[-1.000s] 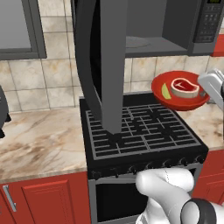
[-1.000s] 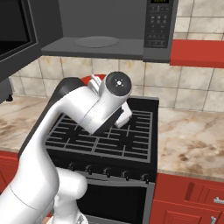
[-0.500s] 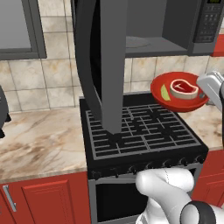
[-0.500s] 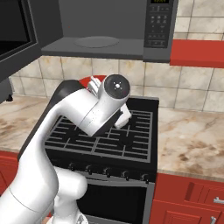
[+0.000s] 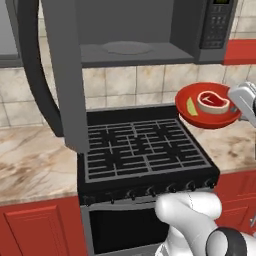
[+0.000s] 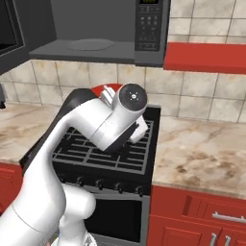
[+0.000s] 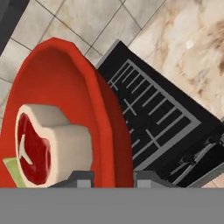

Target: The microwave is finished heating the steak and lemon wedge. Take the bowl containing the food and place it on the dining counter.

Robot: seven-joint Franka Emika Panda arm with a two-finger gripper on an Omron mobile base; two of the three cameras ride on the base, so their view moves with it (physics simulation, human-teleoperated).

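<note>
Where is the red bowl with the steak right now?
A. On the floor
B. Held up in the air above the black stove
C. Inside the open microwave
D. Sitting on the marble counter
B. The red bowl, with the steak and lemon wedge in it, hangs at the gripper above the right rear of the stove, while the microwave stands open with a bare turntable.

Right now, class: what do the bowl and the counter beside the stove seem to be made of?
The bowl, held at its rim by the tool, looks like glazed ceramic or hard plastic: plain red with a smooth surface. The counter looks like polished marble: beige with brown veins, though it could be laminate.
</note>
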